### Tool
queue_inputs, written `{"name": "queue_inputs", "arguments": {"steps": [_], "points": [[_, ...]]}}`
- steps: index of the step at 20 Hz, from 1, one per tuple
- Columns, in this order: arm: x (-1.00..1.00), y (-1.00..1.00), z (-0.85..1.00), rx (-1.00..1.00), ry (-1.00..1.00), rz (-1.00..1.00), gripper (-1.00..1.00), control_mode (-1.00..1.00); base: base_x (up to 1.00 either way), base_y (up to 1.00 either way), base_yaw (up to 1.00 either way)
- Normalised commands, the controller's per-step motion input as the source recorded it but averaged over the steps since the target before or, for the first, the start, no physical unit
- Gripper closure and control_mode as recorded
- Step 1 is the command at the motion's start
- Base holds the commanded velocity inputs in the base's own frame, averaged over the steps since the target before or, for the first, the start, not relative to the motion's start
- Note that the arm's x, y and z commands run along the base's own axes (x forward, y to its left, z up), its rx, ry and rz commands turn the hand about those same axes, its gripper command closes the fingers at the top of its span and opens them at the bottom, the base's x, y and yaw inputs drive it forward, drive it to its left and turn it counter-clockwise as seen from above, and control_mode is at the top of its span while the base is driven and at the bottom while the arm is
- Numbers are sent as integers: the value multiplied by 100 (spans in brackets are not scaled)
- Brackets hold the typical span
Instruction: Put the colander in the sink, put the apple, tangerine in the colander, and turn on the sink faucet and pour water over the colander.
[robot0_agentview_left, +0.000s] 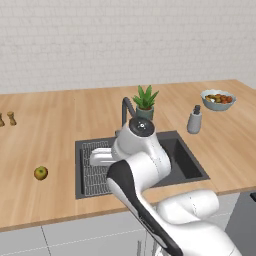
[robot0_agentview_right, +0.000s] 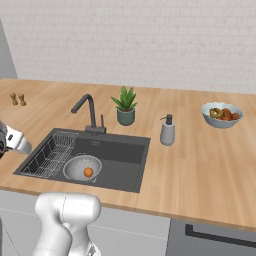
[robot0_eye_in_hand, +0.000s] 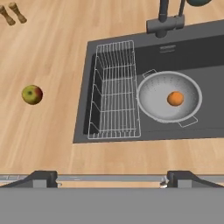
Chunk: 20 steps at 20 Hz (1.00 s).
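The pale perforated colander (robot0_eye_in_hand: 153, 94) (robot0_agentview_right: 75, 169) sits in the dark sink (robot0_eye_in_hand: 209, 114) (robot0_agentview_right: 122, 167) (robot0_agentview_left: 182, 160), right of the wire rack (robot0_eye_in_hand: 114, 89). Inside it lies the orange tangerine (robot0_eye_in_hand: 175, 98) (robot0_agentview_right: 88, 172). On the wooden counter, left of the sink, rests the yellow-green apple (robot0_eye_in_hand: 32, 94) (robot0_agentview_left: 41, 173). The dark gooseneck faucet (robot0_eye_in_hand: 164, 22) (robot0_agentview_right: 87, 107) (robot0_agentview_left: 127, 107) stands behind the basin; no water shows. My gripper (robot0_eye_in_hand: 113, 178) hangs open and empty above the counter's front edge, with the apple ahead to its left.
A potted plant (robot0_agentview_right: 125, 106) (robot0_agentview_left: 145, 101) and a grey soap dispenser (robot0_agentview_right: 167, 131) (robot0_agentview_left: 194, 120) stand behind and right of the sink. A blue-grey fruit bowl (robot0_agentview_right: 221, 114) (robot0_agentview_left: 218, 99) sits far right. Two small shakers (robot0_eye_in_hand: 13, 13) (robot0_agentview_right: 18, 99) stand at the far left.
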Motion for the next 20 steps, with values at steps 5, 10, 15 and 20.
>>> {"name": "queue_inputs", "arguments": {"steps": [5,10,15,20], "points": [[1,23,0,0,0,0,-100,-100,0,0,0],[7,42,0,0,1,1,-100,-100,0,0,0],[12,39,0,0,2,4,-100,-100,0,0,0],[5,39,-2,0,3,6,-100,-100,0,0,0]]}}
